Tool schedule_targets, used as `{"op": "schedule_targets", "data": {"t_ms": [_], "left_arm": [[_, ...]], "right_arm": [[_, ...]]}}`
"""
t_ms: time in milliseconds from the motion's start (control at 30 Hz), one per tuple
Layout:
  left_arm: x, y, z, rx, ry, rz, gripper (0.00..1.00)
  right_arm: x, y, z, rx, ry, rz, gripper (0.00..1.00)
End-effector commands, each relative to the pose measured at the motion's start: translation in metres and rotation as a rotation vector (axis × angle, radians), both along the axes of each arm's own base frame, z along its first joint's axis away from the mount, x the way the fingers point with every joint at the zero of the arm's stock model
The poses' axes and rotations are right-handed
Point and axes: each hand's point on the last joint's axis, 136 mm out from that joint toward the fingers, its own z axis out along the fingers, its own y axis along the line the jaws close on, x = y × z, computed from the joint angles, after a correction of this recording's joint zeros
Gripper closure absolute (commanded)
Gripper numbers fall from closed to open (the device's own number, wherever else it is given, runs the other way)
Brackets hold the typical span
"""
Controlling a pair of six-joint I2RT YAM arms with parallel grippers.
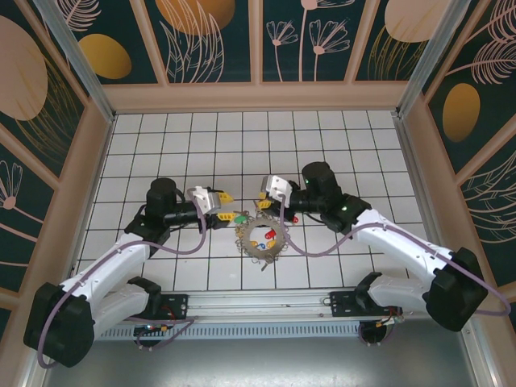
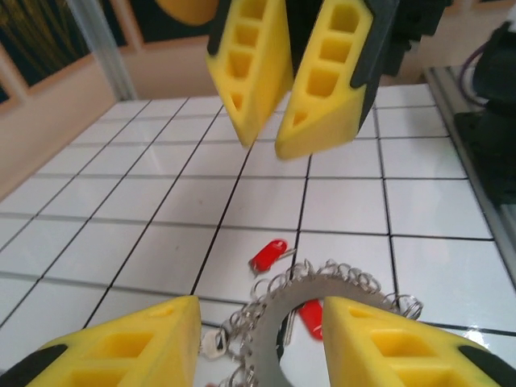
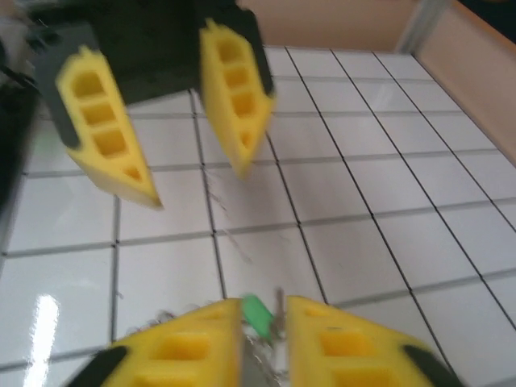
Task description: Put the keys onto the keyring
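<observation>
The keyring (image 1: 260,236), a flat silvery ring edged with small wire loops, lies on the white tiles between both arms. Yellow, red and blue keys (image 1: 268,239) sit inside it. A green key (image 1: 239,218) lies at its upper left and a red key (image 1: 294,216) at its upper right. My left gripper (image 1: 228,207) hovers open just left of the ring. In the left wrist view the left gripper (image 2: 262,343) straddles the keyring (image 2: 300,292) without touching it, with two red keys (image 2: 269,255) beyond. My right gripper (image 1: 261,199) is slightly open above the ring's far edge. The green key (image 3: 256,313) shows past the narrow gap of the right gripper (image 3: 266,347).
Wooden walls with leaf panels (image 1: 258,97) enclose the tiled floor on three sides. A metal rail (image 1: 258,305) with the arm bases runs along the near edge. The two grippers face each other closely, the left one's fingers (image 3: 234,97) in front of the right one. Bare tiles lie behind.
</observation>
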Motion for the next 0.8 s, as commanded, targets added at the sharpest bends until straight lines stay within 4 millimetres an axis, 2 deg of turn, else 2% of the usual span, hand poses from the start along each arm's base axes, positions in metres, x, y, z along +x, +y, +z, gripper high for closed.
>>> {"op": "schedule_targets", "data": {"t_ms": [0,67,167,300,433,533,633,767], "left_arm": [[0.024,0.011,-0.007,0.022,0.039,0.163,0.54],[0.033,0.018,-0.011,0.035,0.073,0.246,0.54],[0.037,0.028,-0.015,0.037,0.112,0.317,0.54],[0.039,0.038,-0.019,0.031,0.161,0.383,0.47],[0.037,0.043,-0.029,0.074,0.215,0.393,0.43],[0.044,0.052,-0.038,0.108,0.265,0.449,0.32],[0.062,0.066,-0.04,0.089,0.327,0.595,0.18],[0.069,0.073,-0.047,0.091,0.363,0.647,0.18]], "right_arm": [[0.017,-0.024,-0.005,-0.085,0.011,-0.114,0.66],[0.027,-0.04,-0.009,-0.145,0.001,-0.183,0.59],[0.031,-0.063,-0.017,-0.229,0.037,-0.249,0.58],[0.019,-0.086,-0.048,-0.385,0.13,-0.245,0.61],[-0.008,-0.088,-0.071,-0.471,0.239,-0.109,0.63],[-0.021,-0.087,-0.079,-0.481,0.258,-0.023,0.59],[-0.024,-0.087,-0.097,-0.503,0.229,-0.002,0.55],[-0.041,-0.085,-0.125,-0.584,0.216,0.078,0.53]]}}
